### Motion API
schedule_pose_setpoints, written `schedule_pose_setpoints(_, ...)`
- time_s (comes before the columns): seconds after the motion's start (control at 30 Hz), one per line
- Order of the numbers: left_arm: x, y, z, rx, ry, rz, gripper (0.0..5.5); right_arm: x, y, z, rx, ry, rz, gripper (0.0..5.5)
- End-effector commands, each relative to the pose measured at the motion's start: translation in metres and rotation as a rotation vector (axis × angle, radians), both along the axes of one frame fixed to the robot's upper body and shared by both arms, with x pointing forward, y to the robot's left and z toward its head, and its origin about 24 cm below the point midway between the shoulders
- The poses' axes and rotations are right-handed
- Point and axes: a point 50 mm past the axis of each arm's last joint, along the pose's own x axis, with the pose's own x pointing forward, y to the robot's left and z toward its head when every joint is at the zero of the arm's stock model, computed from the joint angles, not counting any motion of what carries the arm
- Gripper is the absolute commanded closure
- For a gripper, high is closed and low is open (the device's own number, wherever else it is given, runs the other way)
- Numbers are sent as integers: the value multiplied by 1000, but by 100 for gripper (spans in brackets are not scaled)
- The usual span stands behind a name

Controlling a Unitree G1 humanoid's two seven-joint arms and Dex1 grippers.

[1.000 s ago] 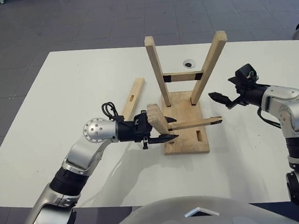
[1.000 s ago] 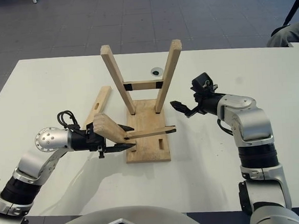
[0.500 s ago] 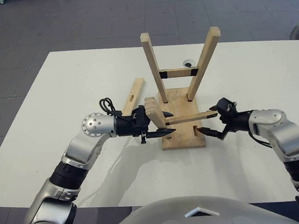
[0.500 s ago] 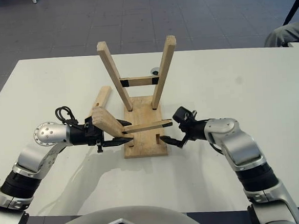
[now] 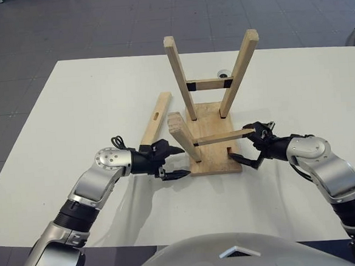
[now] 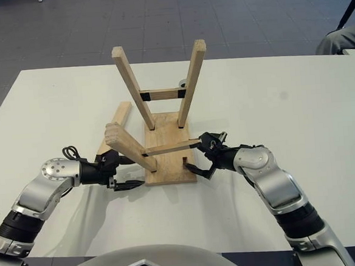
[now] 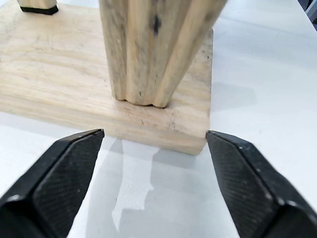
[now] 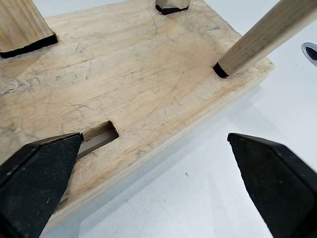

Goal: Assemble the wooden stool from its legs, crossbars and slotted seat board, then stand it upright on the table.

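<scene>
Left eye view: the seat board [image 5: 216, 158] lay flat on the white table [image 5: 90, 102], underside up. Two legs [image 5: 180, 78] stood in its far slots, leaning slightly and joined by a crossbar [image 5: 209, 84]. A third leg [image 5: 182, 135] sat in the near-left slot, tilted to the left, with a second crossbar [image 5: 223, 136] running from it toward the right, its far end free. The fourth leg [image 5: 156, 118] lay loose on the table just left of the board. The left gripper [image 5: 181, 162] sat low at the board's near-left corner, fingers apart and holding nothing. In the left wrist view its fingers [image 7: 59, 168] straddled that corner, just short of the edge, with the third leg's base straight ahead. The right gripper [image 5: 239, 144] was at the board's near-right edge, fingers spread wide and empty, the upper one right by the free crossbar end; contact could not be judged. The right wrist view showed the empty slot [image 8: 99, 138] in the board between its fingers.
</scene>
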Motion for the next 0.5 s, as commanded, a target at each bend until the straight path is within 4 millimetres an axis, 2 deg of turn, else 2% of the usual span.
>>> schedule_pose_setpoints(0.03,9,24,28,106,-56,-22,90,-9,-3,-17,-36,73,-50,11)
schedule_pose_setpoints(0.17,12,47,81,102,-133,51,90,-9,0,-18,-14,69,-90,11)
schedule_pose_setpoints(0.23,14,60,118,76,-242,159,90,-7,3,-19,6,64,-127,11)
schedule_pose_setpoints(0.27,14,63,129,66,-279,199,90,-7,4,-19,12,63,-141,11)
schedule_pose_setpoints(0.33,19,67,162,-32,-367,350,90,-9,7,-21,23,65,-164,11)
schedule_pose_setpoints(0.4,19,63,190,-159,-421,449,90,-12,8,-23,27,70,-180,11)
schedule_pose_setpoints(0.5,22,35,223,-429,-417,537,90,-13,7,-26,26,74,-192,11)
